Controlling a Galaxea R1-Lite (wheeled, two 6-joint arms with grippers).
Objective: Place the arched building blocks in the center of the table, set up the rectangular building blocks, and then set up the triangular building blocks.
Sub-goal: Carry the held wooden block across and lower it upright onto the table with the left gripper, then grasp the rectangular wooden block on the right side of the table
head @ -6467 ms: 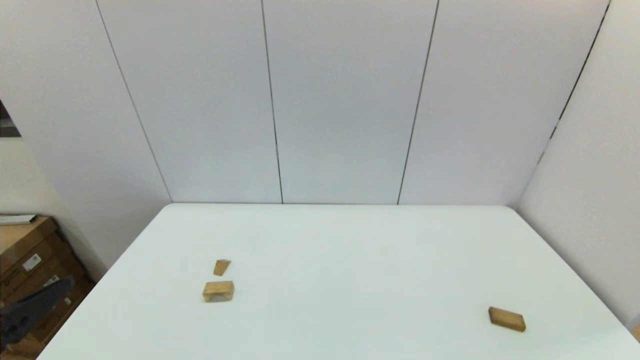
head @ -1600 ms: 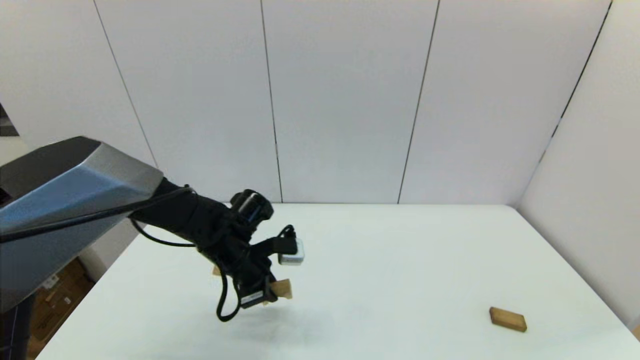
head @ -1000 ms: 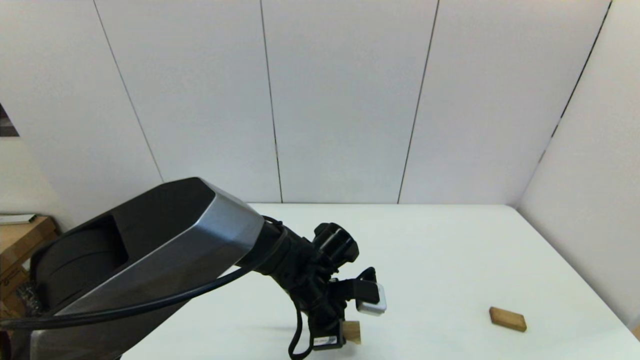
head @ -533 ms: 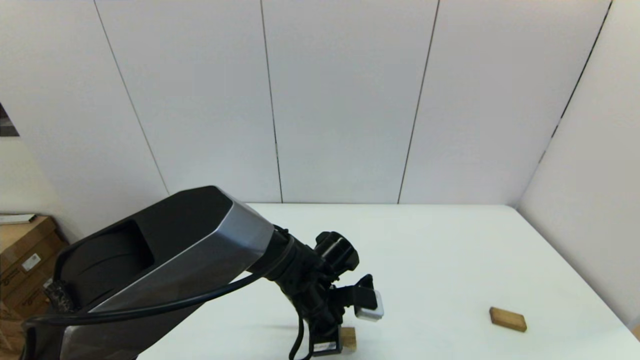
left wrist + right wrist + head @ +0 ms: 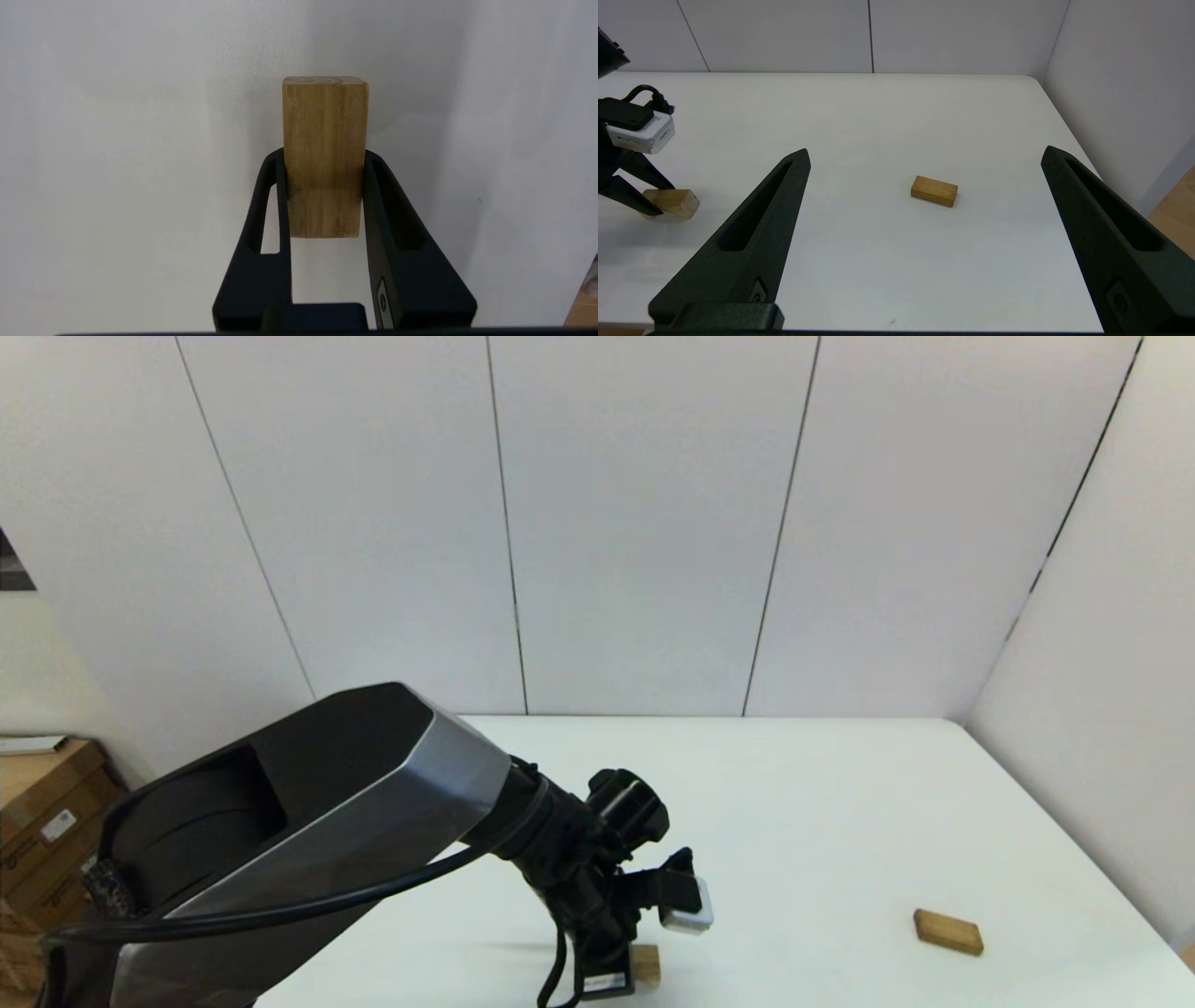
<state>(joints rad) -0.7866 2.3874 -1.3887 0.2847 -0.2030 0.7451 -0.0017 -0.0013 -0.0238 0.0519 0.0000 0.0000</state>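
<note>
Right claw: nearest item, seen only from its own wrist camera; hangs above the near right part of the surface, fingers spread wide, nothing between them.
Left claw: low over the near middle of the surface, reaching in from the left; fingers closed on both sides of the arched block.
Arched block: chunky light-brown wood, gripped at its near half, far half sticking out past the fingertips; seen from the right wrist camera it sits low at the surface; whether it touches cannot be told. In the head view only a corner shows beside the wrist.
Surface: large, plain white, rectangular.
Rectangular block: flat, darker brown slab lying on its broad face toward the right side of the surface, well apart from the arched block; also seen between the right claw's fingers.
Triangular block: hidden, not visible in any view.
Wall: pale panels behind the far edge.
</note>
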